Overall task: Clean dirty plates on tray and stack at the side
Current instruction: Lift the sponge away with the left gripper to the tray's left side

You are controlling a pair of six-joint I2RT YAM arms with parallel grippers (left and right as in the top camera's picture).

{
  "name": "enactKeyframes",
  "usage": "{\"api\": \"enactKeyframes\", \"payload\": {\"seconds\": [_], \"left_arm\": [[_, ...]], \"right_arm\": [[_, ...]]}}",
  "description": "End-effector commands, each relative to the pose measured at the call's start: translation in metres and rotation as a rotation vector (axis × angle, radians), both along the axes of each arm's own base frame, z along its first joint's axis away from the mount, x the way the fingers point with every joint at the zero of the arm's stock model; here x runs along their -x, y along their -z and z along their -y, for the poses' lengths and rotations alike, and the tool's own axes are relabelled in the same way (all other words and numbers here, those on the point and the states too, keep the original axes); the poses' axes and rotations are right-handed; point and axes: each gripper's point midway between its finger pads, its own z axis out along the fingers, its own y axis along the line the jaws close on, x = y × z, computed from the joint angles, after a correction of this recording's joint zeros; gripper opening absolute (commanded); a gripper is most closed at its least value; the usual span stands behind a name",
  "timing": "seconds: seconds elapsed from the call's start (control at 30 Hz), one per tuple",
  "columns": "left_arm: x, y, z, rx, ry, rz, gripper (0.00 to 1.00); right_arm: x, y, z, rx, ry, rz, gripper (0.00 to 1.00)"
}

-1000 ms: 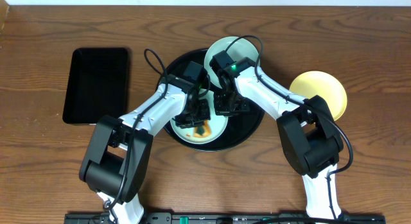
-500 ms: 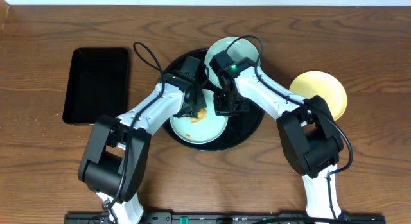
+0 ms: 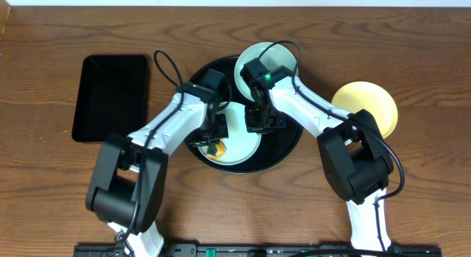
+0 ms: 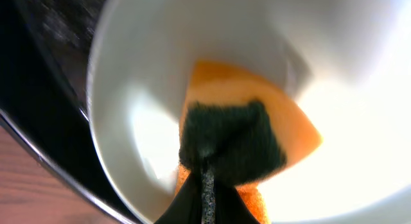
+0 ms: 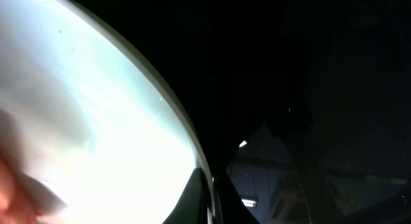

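Observation:
A pale mint plate (image 3: 240, 143) lies on the round black tray (image 3: 287, 143). My left gripper (image 3: 218, 136) is shut on an orange sponge (image 3: 215, 148) with a dark green scouring face, pressed on the plate's lower left. In the left wrist view the sponge (image 4: 247, 137) rests inside the plate (image 4: 141, 128), pinched by my gripper (image 4: 207, 198). My right gripper (image 3: 257, 127) is shut on the plate's right rim; in the right wrist view it (image 5: 209, 195) pinches the rim of the plate (image 5: 96, 121). A second mint plate (image 3: 274, 60) sits on the tray's far rim. A yellow plate (image 3: 368, 108) lies on the table to the right.
A rectangular black tray (image 3: 110, 97) lies on the wooden table at the left. Both arms reach over the round tray. In the right wrist view the glossy black tray floor (image 5: 321, 89) fills the right side.
The left gripper has dragged the sponge across the plate to its lower left. The right gripper and the plates have stayed put.

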Motion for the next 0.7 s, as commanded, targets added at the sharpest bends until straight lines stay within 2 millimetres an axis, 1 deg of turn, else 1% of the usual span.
{"api": "enactKeyframes", "payload": {"seconds": [0.0, 0.07, 0.17, 0.27, 0.37, 0.43, 0.5, 0.57, 0.63, 0.67], "left_arm": [[-0.019, -0.046, 0.003, 0.119, 0.072, 0.113, 0.07], [-0.031, -0.067, -0.011, 0.135, 0.029, 0.185, 0.08], [-0.048, -0.097, -0.041, 0.144, -0.042, 0.3, 0.07], [-0.057, -0.117, -0.076, 0.137, -0.124, 0.373, 0.07], [-0.056, -0.126, -0.105, 0.124, -0.196, 0.396, 0.07], [-0.054, -0.126, -0.114, 0.118, -0.222, 0.387, 0.07], [-0.05, -0.124, -0.116, 0.115, -0.23, 0.369, 0.07], [-0.047, -0.123, -0.114, 0.114, -0.226, 0.355, 0.07], [-0.046, -0.122, -0.112, 0.115, -0.218, 0.353, 0.07], [-0.046, -0.123, -0.111, 0.116, -0.218, 0.353, 0.07]], "right_arm": [[0.008, 0.009, 0.007, 0.029, -0.024, -0.026, 0.01], [0.009, 0.009, 0.007, 0.029, -0.024, -0.027, 0.01], [0.009, 0.009, 0.005, 0.022, -0.031, -0.031, 0.01], [0.01, 0.009, 0.005, 0.017, -0.035, -0.033, 0.01], [0.009, 0.009, 0.004, 0.014, -0.035, -0.031, 0.01], [0.008, 0.009, 0.002, 0.004, -0.034, -0.029, 0.01], [0.007, 0.008, -0.002, -0.015, -0.034, -0.026, 0.01], [0.005, 0.008, -0.005, -0.032, -0.033, -0.019, 0.07], [0.002, 0.008, -0.009, -0.047, -0.018, -0.011, 0.16], [0.002, 0.008, -0.011, -0.056, -0.01, -0.013, 0.17]]}}
